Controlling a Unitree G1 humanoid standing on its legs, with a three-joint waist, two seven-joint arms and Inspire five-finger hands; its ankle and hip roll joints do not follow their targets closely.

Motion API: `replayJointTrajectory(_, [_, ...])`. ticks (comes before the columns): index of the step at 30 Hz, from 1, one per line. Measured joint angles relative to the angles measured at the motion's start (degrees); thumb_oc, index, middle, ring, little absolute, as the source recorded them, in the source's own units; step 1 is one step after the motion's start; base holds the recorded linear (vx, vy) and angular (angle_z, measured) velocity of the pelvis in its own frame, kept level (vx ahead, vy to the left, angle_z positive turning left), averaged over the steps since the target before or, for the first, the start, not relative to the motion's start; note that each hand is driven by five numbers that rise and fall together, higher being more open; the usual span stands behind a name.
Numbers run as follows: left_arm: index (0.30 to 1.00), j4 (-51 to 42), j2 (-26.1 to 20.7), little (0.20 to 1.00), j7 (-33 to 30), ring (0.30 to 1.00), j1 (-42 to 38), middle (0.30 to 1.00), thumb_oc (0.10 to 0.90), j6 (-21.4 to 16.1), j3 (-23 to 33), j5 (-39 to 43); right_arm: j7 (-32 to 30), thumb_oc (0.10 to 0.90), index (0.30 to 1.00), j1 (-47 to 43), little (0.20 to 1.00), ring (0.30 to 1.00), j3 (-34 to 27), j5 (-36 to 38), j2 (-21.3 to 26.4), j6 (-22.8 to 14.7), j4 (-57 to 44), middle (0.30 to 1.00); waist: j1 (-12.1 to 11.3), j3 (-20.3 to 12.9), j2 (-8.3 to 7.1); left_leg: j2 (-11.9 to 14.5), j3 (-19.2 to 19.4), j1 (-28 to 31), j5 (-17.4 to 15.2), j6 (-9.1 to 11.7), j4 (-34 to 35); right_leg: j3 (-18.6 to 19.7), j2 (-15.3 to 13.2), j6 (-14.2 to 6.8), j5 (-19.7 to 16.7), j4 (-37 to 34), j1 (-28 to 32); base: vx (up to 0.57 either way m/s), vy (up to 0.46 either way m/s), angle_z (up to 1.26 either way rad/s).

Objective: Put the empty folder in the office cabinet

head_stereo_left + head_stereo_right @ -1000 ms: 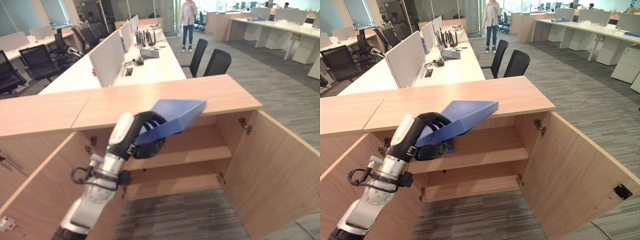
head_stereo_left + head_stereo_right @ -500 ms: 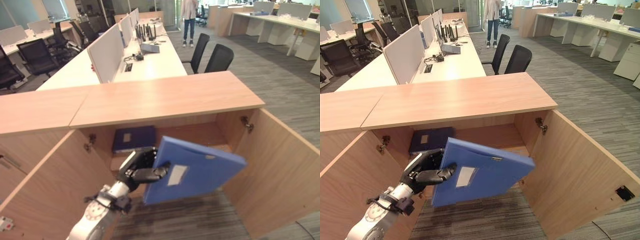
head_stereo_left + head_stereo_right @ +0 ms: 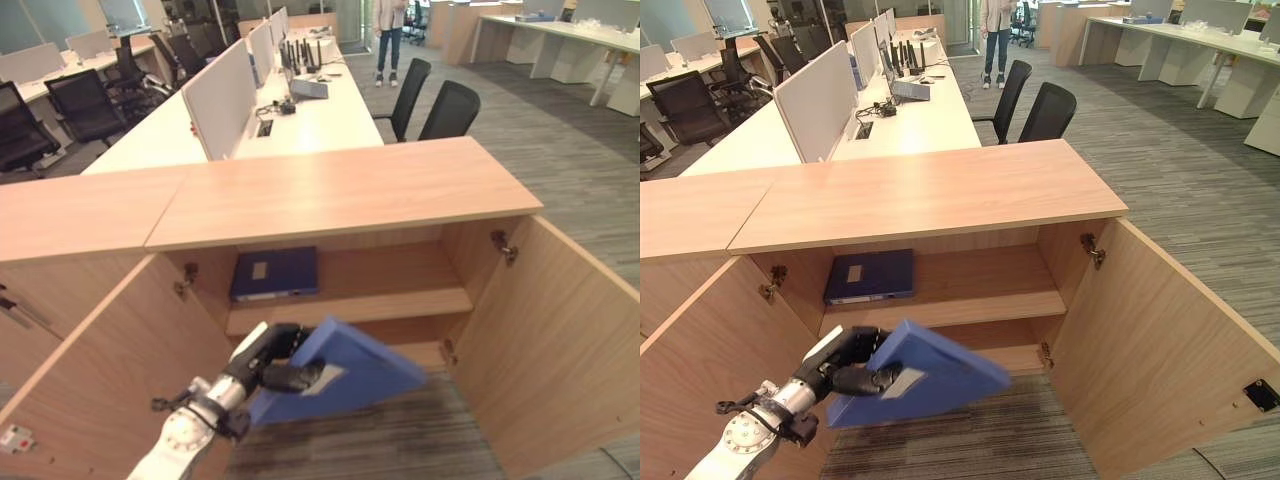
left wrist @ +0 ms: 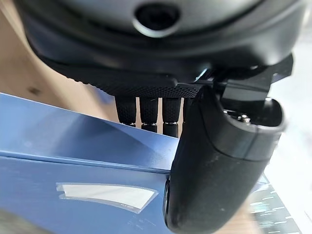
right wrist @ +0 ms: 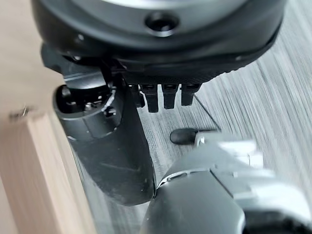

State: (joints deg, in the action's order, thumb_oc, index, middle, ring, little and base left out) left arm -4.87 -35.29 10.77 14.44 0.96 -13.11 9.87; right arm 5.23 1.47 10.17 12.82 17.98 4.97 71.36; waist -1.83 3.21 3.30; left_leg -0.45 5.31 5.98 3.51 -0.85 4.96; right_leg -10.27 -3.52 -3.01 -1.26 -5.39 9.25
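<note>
The blue folder [image 3: 920, 375] had dropped lower, now level with the cabinet's [image 3: 930, 195] bottom shelf, pinched in the left hand [image 3: 845, 365]. Flattening it before sliding it in would help; the right hand [image 5: 117, 146] hung relaxed.

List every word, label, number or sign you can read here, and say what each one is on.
No text can be read in these views.
Held folder, pinched in the left hand: a white label, which looks blank.
Second folder on the cabinet's upper shelf: a pale label, too small to read.
Desks behind the cabinet: nothing legible on them.
</note>
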Motion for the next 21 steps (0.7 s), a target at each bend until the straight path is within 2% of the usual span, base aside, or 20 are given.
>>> replayJointTrajectory(2, [0.300,0.5,0.0,0.300,0.8,0.300,1.9,0.300,0.400,0.6,0.0,-1.8,-0.1,0.800,0.900,-1.2,0.900,0.900,4.5,-7.2,1.9,1.2,-6.8,0.900,-0.2,0.2,-0.15,0.0,0.0,-0.1,0.0,0.0,0.0,0.0,0.0,0.0,0.0,0.0,-0.1,0.00,0.000,0.00])
replayJointTrajectory(4, [0.300,0.7,0.5,0.300,0.9,0.300,2.6,0.300,0.400,0.6,-0.5,-2.2,-0.6,0.800,0.900,-2.4,0.900,0.900,7.3,-10.0,1.6,1.1,-10.8,0.900,-0.7,0.2,-0.15,0.0,-0.2,-0.2,0.0,0.0,0.0,-0.1,0.0,0.0,0.0,0.0,0.0,0.00,0.000,0.00])
replayJointTrajectory(5, [0.300,4.4,1.3,0.300,-0.2,0.300,0.1,0.300,0.400,0.2,-3.2,-2.9,-2.2,0.800,0.900,-5.4,0.900,0.900,11.7,-12.8,2.2,1.3,-13.5,0.900,-0.8,0.2,-0.20,0.1,-0.1,-0.3,0.1,0.0,0.0,0.0,0.1,0.1,-0.1,0.0,-0.3,-0.02,0.004,0.05])
replayJointTrajectory(7, [0.300,4.3,1.9,0.300,-0.6,0.300,0.3,0.300,0.400,0.3,-3.6,-4.6,-1.2,0.800,0.900,-6.2,0.900,0.900,12.5,-13.5,2.9,2.4,-24.1,0.900,-1.5,0.3,-0.04,0.1,-0.1,-0.9,0.1,0.1,0.0,-0.1,0.1,0.2,-0.2,0.0,-0.9,0.00,0.000,0.00])
replayJointTrajectory(8, [0.300,3.5,1.9,0.300,-0.6,0.300,0.8,0.300,0.400,0.2,-3.4,-4.6,-1.8,0.800,0.900,-6.8,0.900,0.900,12.9,-14.2,2.7,-0.1,-29.4,0.900,-1.3,0.8,0.15,0.1,0.0,-0.9,0.5,-0.2,-0.2,-0.1,0.1,0.2,-0.4,0.0,-0.9,0.00,0.000,0.00])
replayJointTrajectory(9, [0.300,3.4,1.9,0.300,-0.6,0.300,0.9,0.300,0.400,0.2,-3.4,-4.6,-2.3,0.800,0.900,-8.7,0.900,0.900,11.6,-14.5,1.2,-1.8,-30.0,0.900,-1.4,0.7,0.16,0.1,-0.1,-0.7,0.6,-0.2,-0.2,0.0,0.1,0.5,-0.6,0.0,-0.7,0.00,0.002,0.05])
replayJointTrajectory(12, [0.300,2.1,1.9,0.300,-1.6,0.300,1.1,0.300,0.400,0.0,-2.3,-4.6,-1.9,0.800,0.900,-7.7,0.900,0.900,11.3,-15.2,2.5,-1.0,-39.5,0.900,-2.5,1.0,0.48,-0.1,-0.2,-1.0,0.6,-0.3,-0.2,-0.1,-0.1,0.4,-0.5,0.0,-0.8,0.00,-0.001,0.07])
replayJointTrajectory(13, [0.300,1.9,1.9,0.300,-1.9,0.300,1.1,0.300,0.400,-0.3,-1.9,-4.6,-1.5,0.800,0.900,-5.9,0.900,0.900,11.2,-14.7,4.0,-2.1,-43.3,0.900,-2.6,1.1,0.52,-0.3,-0.5,-0.9,0.6,-0.3,-0.3,-0.3,-0.2,0.3,-0.4,0.0,-0.7,-0.01,-0.004,0.06])
replayJointTrajectory(21, [0.300,0.6,1.9,0.300,-2.6,0.300,2.3,0.300,0.400,-1.1,0.8,-6.3,2.0,0.800,0.900,0.4,0.900,0.900,10.4,-15.2,9.8,-0.9,-51.2,0.900,-1.1,2.1,-0.74,-0.3,0.0,-0.9,0.5,-0.3,-0.2,-0.4,-0.3,-0.1,-0.1,0.0,-0.8,0.00,-0.004,-0.02])
